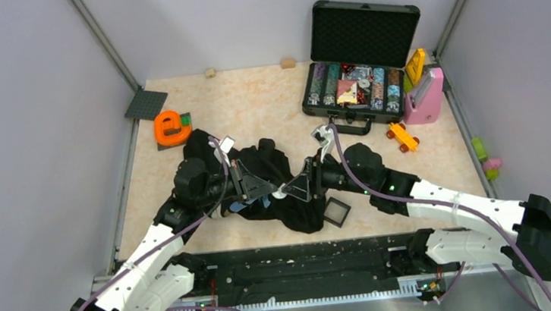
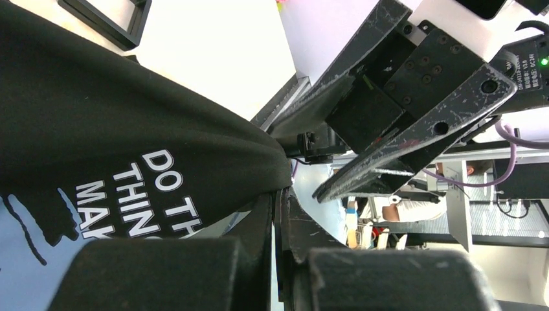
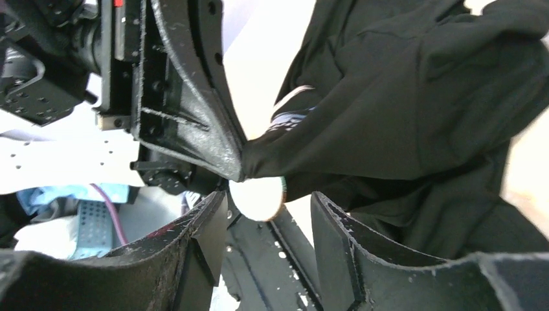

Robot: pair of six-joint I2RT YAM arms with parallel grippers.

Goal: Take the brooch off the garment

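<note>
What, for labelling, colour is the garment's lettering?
White lettering on the black garment; best in left wrist view.

Even bright light from above — wrist views blow out white behind the garment (image 3: 421, 97), foreground soft

The garment (image 2: 97, 110) is black, with white letters and a pale blue patch. The left gripper (image 2: 280, 197) pinches a fold of it between its closed fingers. The right gripper (image 2: 296, 161) faces it from the right, its fingers spread and its tips just beside the fold. A black frame (image 2: 107, 23) lies on the light table (image 2: 213, 52).
</note>
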